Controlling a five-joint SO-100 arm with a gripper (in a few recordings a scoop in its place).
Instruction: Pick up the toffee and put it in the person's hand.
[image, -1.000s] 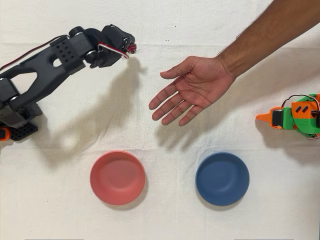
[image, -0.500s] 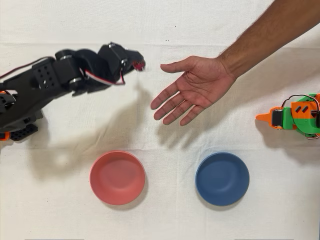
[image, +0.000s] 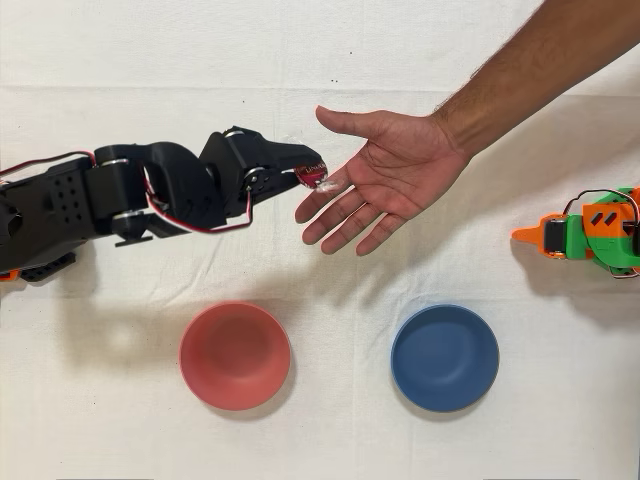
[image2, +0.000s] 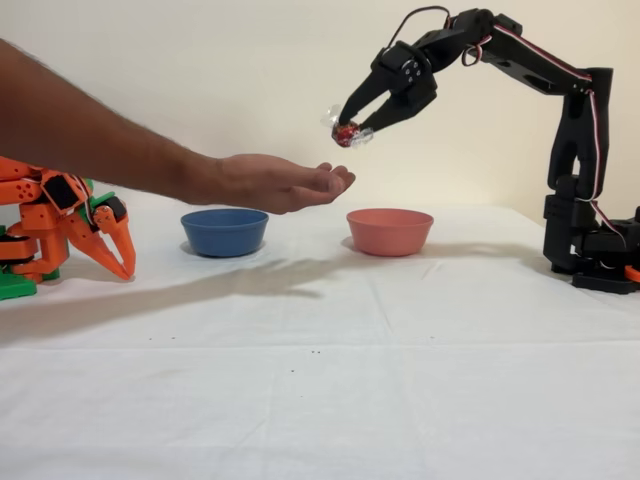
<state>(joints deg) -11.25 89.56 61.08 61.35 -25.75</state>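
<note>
Between closed jaws, gripper (image2: 349, 131) pinches toffee (image2: 345, 134) above hand (image2: 270, 182).

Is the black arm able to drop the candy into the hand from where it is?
Probably not quite. The pincer holds the toffee just above the hand's fingertips, short of the palm; nothing blocks the way further in.

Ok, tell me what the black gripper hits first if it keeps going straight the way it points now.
Likely the person's hand. The gripper, shut on the toffee, points down toward the fingertips, which lie just below and ahead of it in the fixed view. Exact depth is uncertain.
</note>
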